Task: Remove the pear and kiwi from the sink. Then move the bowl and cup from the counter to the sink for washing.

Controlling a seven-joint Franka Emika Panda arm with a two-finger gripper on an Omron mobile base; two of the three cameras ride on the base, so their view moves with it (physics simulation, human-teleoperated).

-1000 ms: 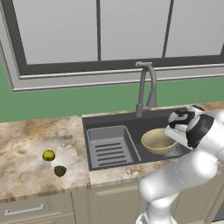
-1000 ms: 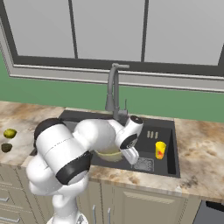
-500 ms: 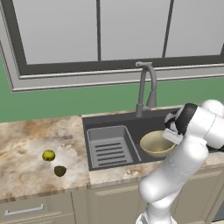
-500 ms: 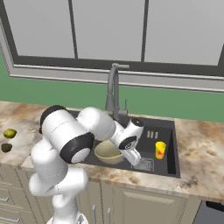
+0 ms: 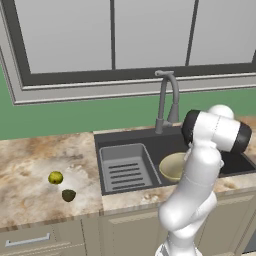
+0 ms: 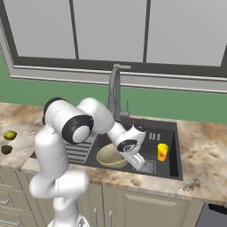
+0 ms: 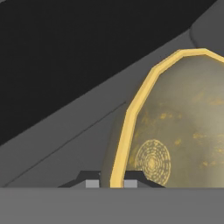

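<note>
A marbled beige-and-brown stone worktop (image 5: pixel 30 170) ran under a wide window (image 5: pixel 110 35) and green wall. A dark recessed sink (image 6: pixel 170 155) held a ribbed grey tray (image 5: pixel 125 170), a yellow cup (image 6: pixel 162 151) and a round tan bowl (image 7: pixel 183 127). The jaws pinched the bowl's rim. The pear (image 5: pixel 55 177) and kiwi (image 5: pixel 68 195) lay on the worktop, left.

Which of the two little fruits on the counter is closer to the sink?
The kiwi, the dark olive-brown one. It lies a bit nearer the sink than the bright yellow-green pear, which sits just behind it to the left on the counter.
</note>
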